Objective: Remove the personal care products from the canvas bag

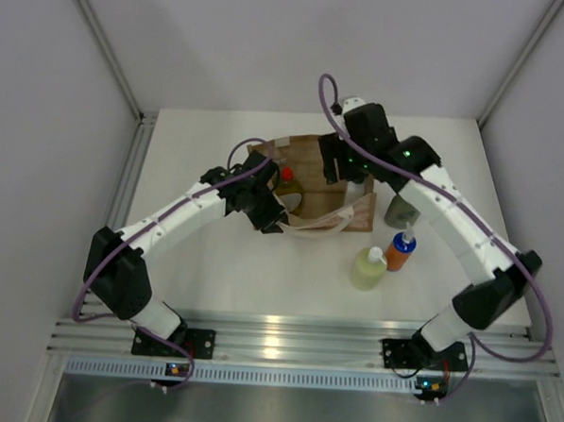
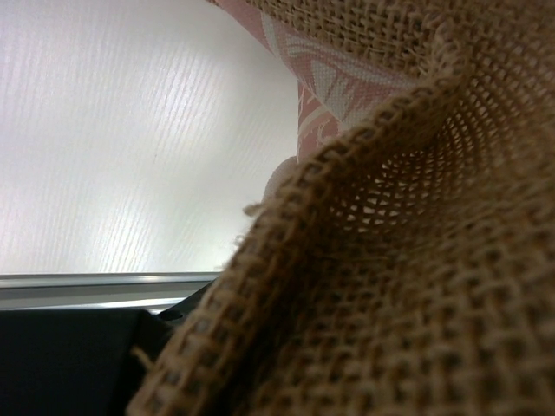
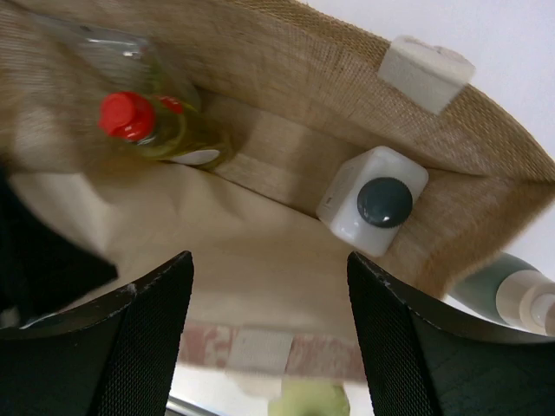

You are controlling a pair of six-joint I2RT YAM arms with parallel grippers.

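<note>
right end effector [image 3: 269,260] wide open above the tan woven canvas bag [image 3: 286,78]
square white dark-capped bottle [image 3: 375,201] stands in its corner; best drop straight down, fingers straddling the cap, clear of the wall. left end effector [image 1: 263,205] at the rim: grip unclear.

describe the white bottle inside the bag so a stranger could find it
Look into the tan canvas bag in the middle of the table. In the corner by a cream rim tab sits the white bottle. It is squarish with a dark round cap, unlike the yellow red-capped bottle opposite.
</note>
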